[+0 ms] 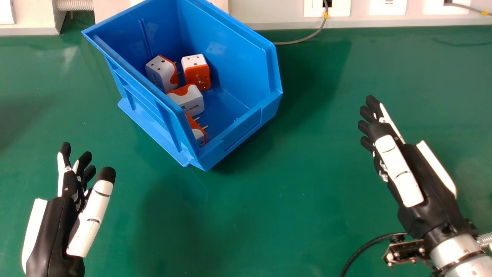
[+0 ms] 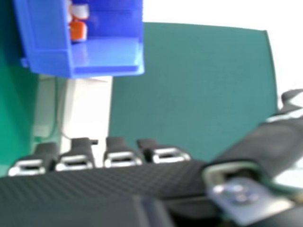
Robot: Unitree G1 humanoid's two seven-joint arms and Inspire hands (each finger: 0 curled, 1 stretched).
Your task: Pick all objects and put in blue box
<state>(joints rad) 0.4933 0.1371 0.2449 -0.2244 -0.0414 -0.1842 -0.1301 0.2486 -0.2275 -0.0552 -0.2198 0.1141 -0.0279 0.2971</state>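
The blue box [image 1: 234, 134] stands at the upper middle of the head view, with several white and orange plug adapters inside, among them one adapter [image 1: 196, 72] near its back and another [image 1: 188, 100] near its left wall. My left hand [image 1: 65, 215] is at the lower left of the head view, open and apart from the box. Off to the box's right, my right hand [image 1: 407, 169] is also open, holding nothing. In the right hand view the blue box [image 2: 47, 28] appears with an orange and white adapter [image 2: 78, 30] in it, beyond my right hand [image 2: 118, 177].
The green table [image 1: 276, 215] extends around the box and under both hands. Along its back edge runs a pale panel [image 1: 269, 11] with sockets, and a grey cable [image 1: 303, 39] droops onto the table behind the box. A black cable [image 1: 361, 250] lies beside my right wrist.
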